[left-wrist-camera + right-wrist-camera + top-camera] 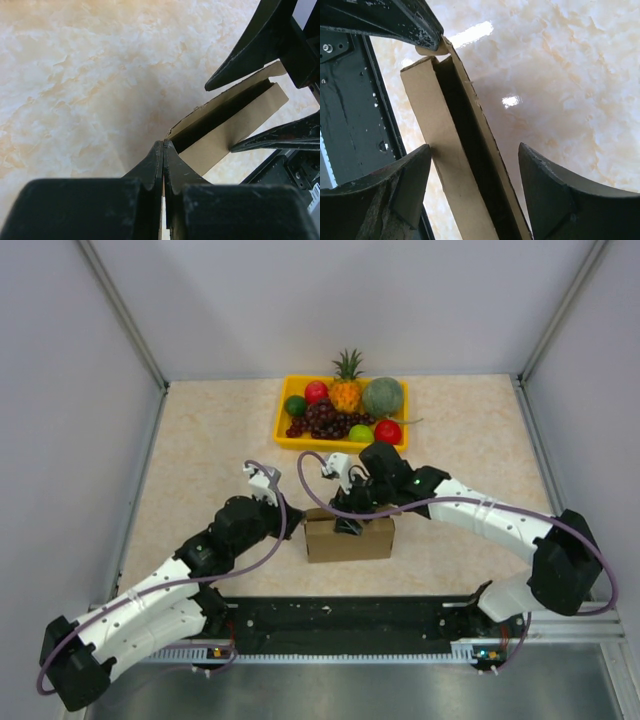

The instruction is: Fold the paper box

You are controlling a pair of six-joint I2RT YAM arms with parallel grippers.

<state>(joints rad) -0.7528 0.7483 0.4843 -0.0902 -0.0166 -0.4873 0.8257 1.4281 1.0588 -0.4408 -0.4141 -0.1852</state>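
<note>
One brown paper box (350, 542), narrow, open-topped

The box (445, 165) is matt brown cardboard with rough cut edges. The worktop (560, 75) is glossy, marbled beige. The tray (281, 432) is shiny yellow plastic.

You will find no readable text, label, brand or number in any of the three views. The paper box (350, 543) shows you only plain brown cardboard. A small white sticker (316, 192) at the right edge of the left wrist view carries dark marks, too small to read.
</note>
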